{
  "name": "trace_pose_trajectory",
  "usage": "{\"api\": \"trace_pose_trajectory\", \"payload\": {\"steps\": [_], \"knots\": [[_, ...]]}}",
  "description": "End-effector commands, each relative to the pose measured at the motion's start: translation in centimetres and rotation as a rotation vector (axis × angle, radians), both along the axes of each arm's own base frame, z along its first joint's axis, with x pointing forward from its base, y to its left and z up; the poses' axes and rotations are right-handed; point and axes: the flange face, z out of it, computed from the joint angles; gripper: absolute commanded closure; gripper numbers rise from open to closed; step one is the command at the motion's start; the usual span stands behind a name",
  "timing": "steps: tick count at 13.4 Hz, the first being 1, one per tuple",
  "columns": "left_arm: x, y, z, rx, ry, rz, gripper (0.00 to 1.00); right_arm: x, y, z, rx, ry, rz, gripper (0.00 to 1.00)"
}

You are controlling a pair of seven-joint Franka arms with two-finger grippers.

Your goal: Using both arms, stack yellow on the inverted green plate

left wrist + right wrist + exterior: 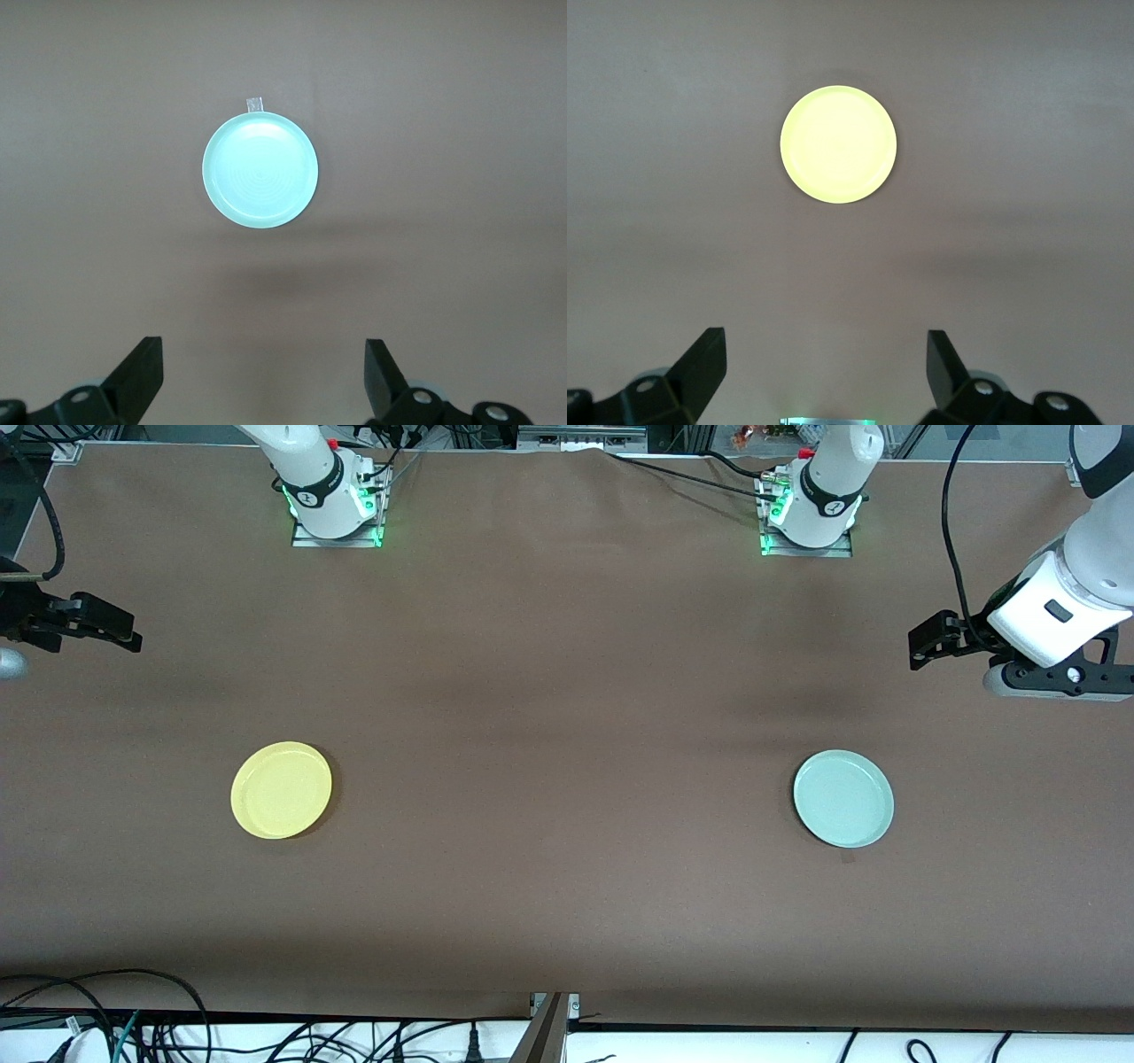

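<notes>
The yellow plate (282, 789) lies rim up on the brown table toward the right arm's end; it also shows in the right wrist view (838, 143). The pale green plate (842, 798) lies rim up toward the left arm's end, about as near the front camera as the yellow one; it also shows in the left wrist view (260, 170). My left gripper (921, 646) hangs open and empty, high over the table's edge at its own end, and shows in its wrist view (263, 354). My right gripper (124, 633) hangs open and empty, high at its own end, and shows in its wrist view (826, 350).
A small strip of tape (254, 104) sticks to the table beside the green plate. The two arm bases (335, 505) (811, 514) stand along the table's edge farthest from the front camera. Cables (133, 1027) lie below the edge nearest the camera.
</notes>
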Motion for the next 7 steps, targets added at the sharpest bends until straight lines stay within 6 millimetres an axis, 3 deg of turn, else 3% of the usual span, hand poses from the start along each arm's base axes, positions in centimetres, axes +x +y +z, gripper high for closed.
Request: {"api": "trace_pose_trajectory", "payload": {"steps": [1,7], "knots": [[-0.03,0.02,0.48,0.018,-0.008,0.006,0.00,0.36,-0.26,0.40,0.018,-0.008,0.003,0.00],[0.16,0.01,0.29,0.026,-0.007,0.004,0.00,0.29,-0.43,0.48,0.020,-0.008,0.000,0.00]]}}
